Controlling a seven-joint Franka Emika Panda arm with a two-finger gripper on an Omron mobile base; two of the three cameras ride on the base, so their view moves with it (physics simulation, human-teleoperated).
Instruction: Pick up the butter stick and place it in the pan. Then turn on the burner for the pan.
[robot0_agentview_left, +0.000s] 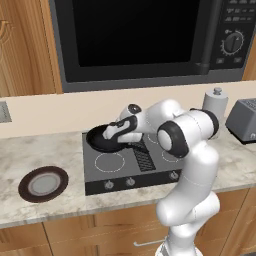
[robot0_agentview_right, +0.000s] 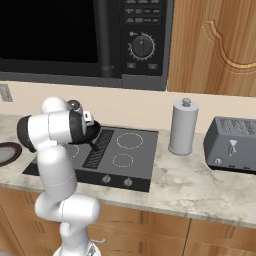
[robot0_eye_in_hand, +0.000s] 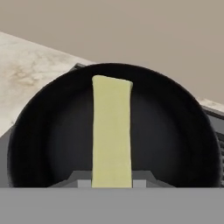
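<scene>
Kitchen cooktop: gripper clamps butter stick just above pan directly ahead; release low over centre so it lands inside rim.

1. One butter stick, mid-frame in my hand view.
2. One pan, left of centre.
3. Three white-outlined rings visible on the cooktop.
4. Three knobs along its front.
5. One plate, lower left.
6. One toaster, right edge.
7. One canister.
8. One microwave above.
</scene>
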